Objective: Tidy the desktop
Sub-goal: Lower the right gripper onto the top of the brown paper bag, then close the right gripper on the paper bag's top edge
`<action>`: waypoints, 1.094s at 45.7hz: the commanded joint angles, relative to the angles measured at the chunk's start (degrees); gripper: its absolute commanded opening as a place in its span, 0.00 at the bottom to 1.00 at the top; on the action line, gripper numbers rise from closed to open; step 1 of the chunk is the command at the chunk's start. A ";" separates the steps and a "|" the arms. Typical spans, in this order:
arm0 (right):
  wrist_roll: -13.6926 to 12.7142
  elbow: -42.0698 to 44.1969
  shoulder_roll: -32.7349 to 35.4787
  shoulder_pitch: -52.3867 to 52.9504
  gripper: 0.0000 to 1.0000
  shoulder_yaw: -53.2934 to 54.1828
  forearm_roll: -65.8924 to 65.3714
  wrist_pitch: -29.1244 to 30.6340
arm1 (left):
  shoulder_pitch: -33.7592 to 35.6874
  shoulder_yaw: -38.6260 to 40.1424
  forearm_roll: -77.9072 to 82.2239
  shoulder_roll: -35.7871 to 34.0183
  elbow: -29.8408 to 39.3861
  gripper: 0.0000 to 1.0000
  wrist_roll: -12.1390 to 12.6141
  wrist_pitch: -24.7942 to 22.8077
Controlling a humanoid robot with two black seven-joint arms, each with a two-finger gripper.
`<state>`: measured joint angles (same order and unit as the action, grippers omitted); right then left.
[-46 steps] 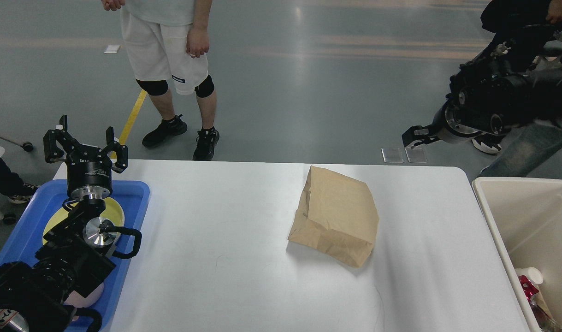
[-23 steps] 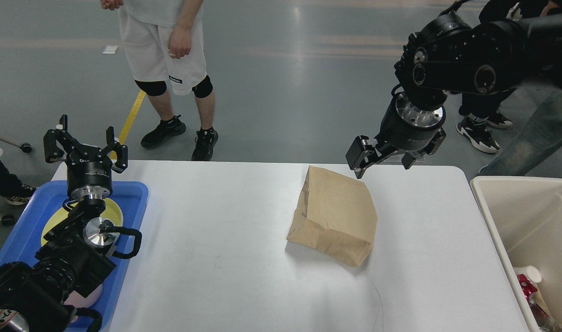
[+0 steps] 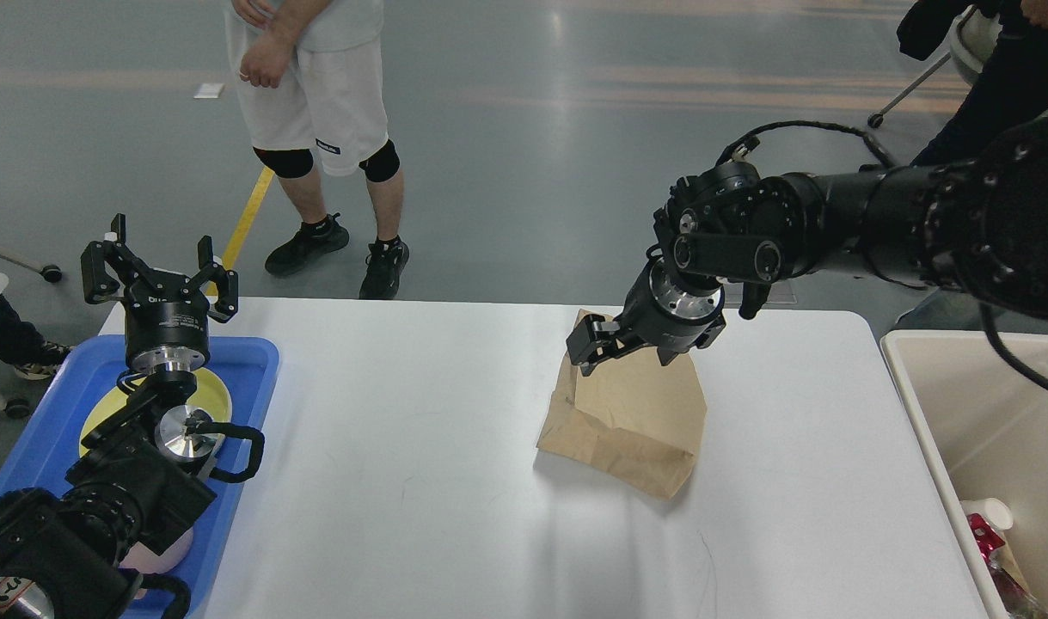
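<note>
From the head view, the right gripper point(image 3: 614, 344) hangs over the far top edge of a brown paper bag point(image 3: 627, 413), which lies crumpled on the desktop point(image 3: 403, 447), the wide white surface filling the middle of the picture. The gripper is dark and seen partly end-on; one finger shows at its left, and the jaws are spread wide, but I cannot tell whether they touch the paper. The bag's mouth is hidden, so nothing of its contents shows.

Well to the right of that gripper stands a cream bin point(image 3: 919, 378), cut off by the picture's edge. Down in its near corner lie a white cup-like thing point(image 3: 988, 514) and something red point(image 3: 986, 535); both are too small and too cropped to name.

The left gripper point(image 3: 158, 266) points about level, toward the far side, with its fingers clearly spread and nothing between them. Just below and around its arm sits a blue tray point(image 3: 257, 365) at the desktop's left end. In the tray lies a yellow plate point(image 3: 218, 395), largely covered by the arm, and nearer the bottom edge a pale pink object point(image 3: 167, 550) peeks out beneath the arm, too hidden to identify.

Beyond the desktop's far edge a person point(image 3: 317, 112) stands on the grey floor, head cut off by the picture's top.
</note>
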<state>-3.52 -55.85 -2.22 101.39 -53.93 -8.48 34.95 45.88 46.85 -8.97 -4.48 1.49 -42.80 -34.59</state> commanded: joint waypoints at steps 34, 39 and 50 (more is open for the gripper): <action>-0.17 6.81 -5.33 -11.39 1.00 1.20 -0.04 -12.80 | 0.00 0.00 0.00 0.00 0.00 0.96 0.00 -0.04; -0.17 7.34 -5.42 -12.53 1.00 1.81 -0.04 -13.06 | 0.00 0.00 0.00 0.00 0.00 0.96 0.00 -0.04; -0.26 10.32 -7.36 -15.17 1.00 2.08 -0.04 -13.42 | 0.00 0.00 0.00 0.00 0.00 0.96 0.00 -0.04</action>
<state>-3.69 -47.15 -8.63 87.52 -51.87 -8.53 21.58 45.88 46.84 -8.97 -4.48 1.50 -42.80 -34.61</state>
